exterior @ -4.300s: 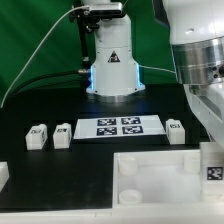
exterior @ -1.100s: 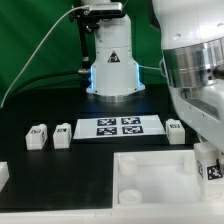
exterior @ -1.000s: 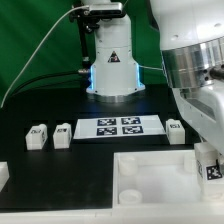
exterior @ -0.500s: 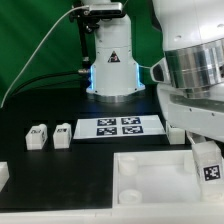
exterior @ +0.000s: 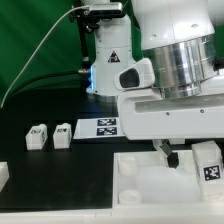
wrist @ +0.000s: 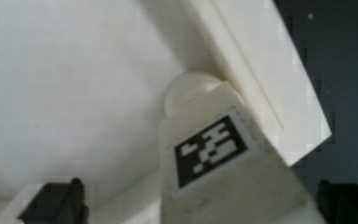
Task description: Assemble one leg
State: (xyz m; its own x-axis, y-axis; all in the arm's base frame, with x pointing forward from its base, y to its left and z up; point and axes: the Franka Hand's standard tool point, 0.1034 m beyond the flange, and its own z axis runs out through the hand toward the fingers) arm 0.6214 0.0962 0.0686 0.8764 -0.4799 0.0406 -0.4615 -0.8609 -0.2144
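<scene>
A leg (exterior: 208, 160), a small white block with a black-and-white tag, stands upright at the near right corner of the large white panel (exterior: 140, 178). In the wrist view this leg (wrist: 211, 150) rises from the panel's corner hole beside the raised rim. My gripper (exterior: 166, 152) hangs over the panel with a finger on either side of the leg. Its two dark fingers (wrist: 55, 200) stand wide apart in the wrist view and grip nothing. Two more legs (exterior: 38, 136) (exterior: 62, 134) stand on the black table at the exterior view's left.
The marker board (exterior: 108, 127) lies behind the panel, its right part hidden by my arm. A white part (exterior: 3, 175) shows at the exterior view's left edge. The robot base (exterior: 108, 60) stands at the back.
My arm has swung toward the exterior view's left and now covers the marker board's right end and the leg beside it. The leg at the panel's corner stays standing, uncovered.
</scene>
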